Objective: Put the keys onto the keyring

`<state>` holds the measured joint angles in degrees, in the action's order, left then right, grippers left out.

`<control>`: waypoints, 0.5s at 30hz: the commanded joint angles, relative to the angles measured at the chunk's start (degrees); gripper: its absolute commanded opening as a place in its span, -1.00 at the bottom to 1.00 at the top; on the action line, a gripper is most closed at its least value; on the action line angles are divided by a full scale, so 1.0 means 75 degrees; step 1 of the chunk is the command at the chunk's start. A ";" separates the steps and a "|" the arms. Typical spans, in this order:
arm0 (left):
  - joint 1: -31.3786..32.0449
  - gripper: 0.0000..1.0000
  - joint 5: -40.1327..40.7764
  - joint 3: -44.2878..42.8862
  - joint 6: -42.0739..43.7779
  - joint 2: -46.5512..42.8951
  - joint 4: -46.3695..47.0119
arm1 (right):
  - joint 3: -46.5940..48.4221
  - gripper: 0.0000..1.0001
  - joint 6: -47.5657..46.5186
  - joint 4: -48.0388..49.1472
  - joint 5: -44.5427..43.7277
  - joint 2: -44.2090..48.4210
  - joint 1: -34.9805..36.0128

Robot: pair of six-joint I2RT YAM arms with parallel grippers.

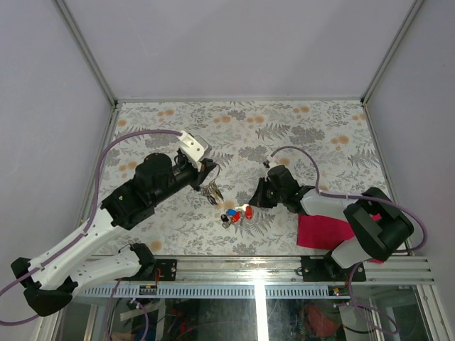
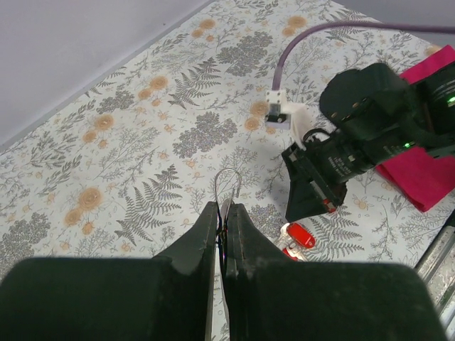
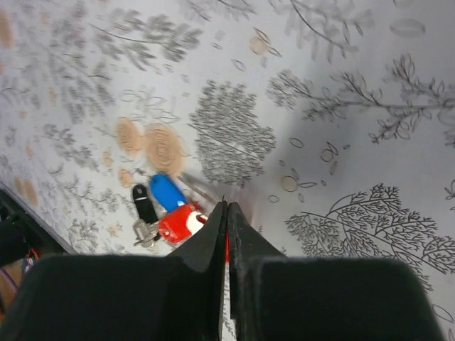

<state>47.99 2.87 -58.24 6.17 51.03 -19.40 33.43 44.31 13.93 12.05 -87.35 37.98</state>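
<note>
Left tool (image 2: 224, 207): fingers pressed together, pinching the keyring (image 2: 228, 173). The thin wire loop pokes out past the tips. In the top view, small dark pieces hang from the ring just under that tool.

Right tool (image 3: 226, 204): fingers pressed together too, tips down at the desk (image 1: 284, 128), right at the keys. The red key (image 3: 180, 223) has its head against the finger on the left of my wrist view. A red sliver shows in the seam between the fingers, but I can't tell if the key is actually pinched.

The blue key (image 3: 168, 192) is just beyond the red one, close against it. A short black tab (image 3: 144, 202) lies beside the blue key, with a bit of bare metal next to the red head. Green key: can't pick it out in any view.

The keys sit on the desk between my two tools. The keyring is just up and left of them in the top view, not touching. The red cloth (image 1: 323, 231) lies under my right arm, apart from the keys.
</note>
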 commanded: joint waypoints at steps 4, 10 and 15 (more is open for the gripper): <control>-0.0041 -1.00 0.0148 -0.0107 -0.0142 -0.0314 0.0290 | 0.0231 -1.00 -0.2405 -0.0058 -0.0222 0.2304 -0.0071; -0.0044 -1.00 -0.0045 -0.0305 -0.0097 -0.0322 0.0298 | 0.0348 -1.00 -0.4000 -0.0369 -0.0389 0.4382 -0.0074; -0.0046 -1.00 -0.0572 -0.0746 0.0085 0.0005 0.0093 | 0.0779 -1.00 -0.5246 -0.0583 -0.0548 0.5546 -0.0071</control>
<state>47.94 2.11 -59.33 5.82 49.95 -20.69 34.74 16.05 9.39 9.91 -51.00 37.74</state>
